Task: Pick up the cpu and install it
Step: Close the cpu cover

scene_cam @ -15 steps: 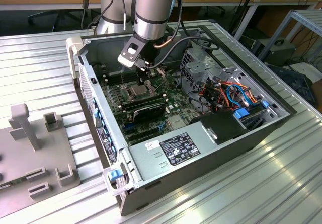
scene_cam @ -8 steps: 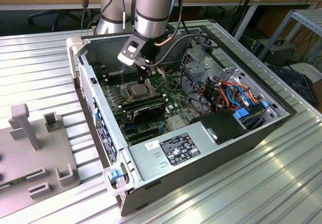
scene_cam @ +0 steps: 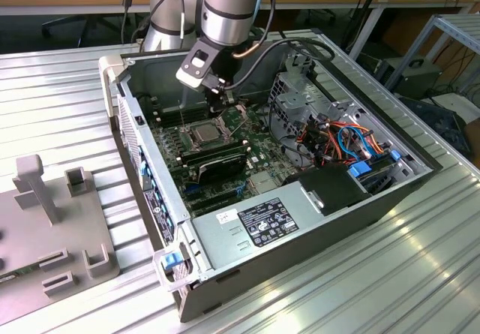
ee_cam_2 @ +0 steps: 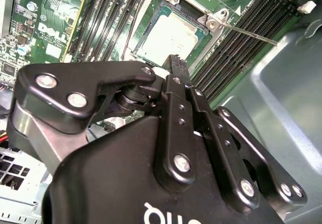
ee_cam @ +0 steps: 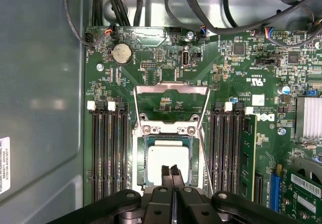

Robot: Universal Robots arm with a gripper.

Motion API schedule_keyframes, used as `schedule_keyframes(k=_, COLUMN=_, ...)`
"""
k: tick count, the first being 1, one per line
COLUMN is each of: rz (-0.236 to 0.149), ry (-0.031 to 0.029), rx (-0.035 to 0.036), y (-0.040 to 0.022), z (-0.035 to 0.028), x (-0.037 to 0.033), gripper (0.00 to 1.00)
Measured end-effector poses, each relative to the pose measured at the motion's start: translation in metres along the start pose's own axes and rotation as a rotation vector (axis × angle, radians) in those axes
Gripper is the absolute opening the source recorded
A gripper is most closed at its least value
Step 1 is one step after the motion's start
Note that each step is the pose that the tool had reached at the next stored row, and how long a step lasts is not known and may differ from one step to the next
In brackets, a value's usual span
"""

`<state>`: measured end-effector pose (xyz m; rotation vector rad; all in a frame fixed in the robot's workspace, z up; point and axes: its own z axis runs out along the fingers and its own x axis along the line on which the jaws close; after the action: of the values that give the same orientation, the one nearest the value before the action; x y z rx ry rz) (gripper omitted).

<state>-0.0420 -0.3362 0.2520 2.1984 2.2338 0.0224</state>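
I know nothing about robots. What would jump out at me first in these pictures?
An open computer case lies on a ribbed metal table, with the robot arm reaching down into it. In the first wrist view the black gripper, shut, is poised right over the cpu, a silver square lying in its socket with the hinged frame swung open. Orange and blue cables crowd the case toward the exterior view's right.

The arm [scene_cam: 229, 10] slants steeply down from the far side in the exterior view, and the wrist [scene_cam: 214, 52] leans a little toward that view's left. The gripper [scene_cam: 222, 100] points downward. In both wrist views its two black fingers [ee_cam: 165, 176] lie pressed flat together (no gap at the tips), with nothing between them and the linkages [ee_cam_2: 181, 133] folded inward.
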Motion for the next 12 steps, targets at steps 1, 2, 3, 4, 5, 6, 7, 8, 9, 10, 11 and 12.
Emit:
schedule_keyframes(k=1, rz=0.0, ry=0.0, rx=0.0, y=0.0, z=-0.0019, x=0.0, gripper=0.11)
schedule_keyframes(k=2, rz=0.0, ry=0.0, rx=0.0, y=0.0, z=-0.002, x=0.0, gripper=0.11)
schedule_keyframes(k=3, rz=0.0, ry=0.0, rx=0.0001, y=0.0, z=-0.0022, x=0.0, gripper=0.11)
schedule_keyframes(k=4, rz=0.0, ry=0.0, rx=0.0, y=0.0, z=-0.0026, x=0.0, gripper=0.11)
schedule_keyframes(k=5, rz=0.0, ry=0.0, rx=0.0, y=0.0001, z=-0.0031, x=0.0, gripper=0.11)
schedule_keyframes(k=6, rz=0.0, ry=0.0, rx=0.0, y=0.0001, z=-0.0035, x=0.0, gripper=0.11)
schedule_keyframes(k=7, rz=0.0, ry=0.0, rx=0.0, y=0.0001, z=-0.0036, x=0.0, gripper=0.11)
schedule_keyframes(k=8, rz=0.0, ry=-0.0001, rx=0.0, y=0.0001, z=-0.0036, x=0.0, gripper=0.11)
schedule_keyframes(k=9, rz=0.0, ry=-0.0001, rx=0.0, y=0.0001, z=-0.0037, x=0.0, gripper=0.11)
schedule_keyframes(k=10, rz=0.0, ry=0.0, rx=0.0, y=0.0001, z=-0.0037, x=0.0, gripper=0.11)
schedule_keyframes(k=11, rz=0.0, ry=0.0, rx=0.0, y=0.0001, z=-0.0037, x=0.0, gripper=0.11)
schedule_keyframes(k=12, rz=0.0, ry=-0.0001, rx=0.0, y=0.0001, z=-0.0038, x=0.0, gripper=0.11)
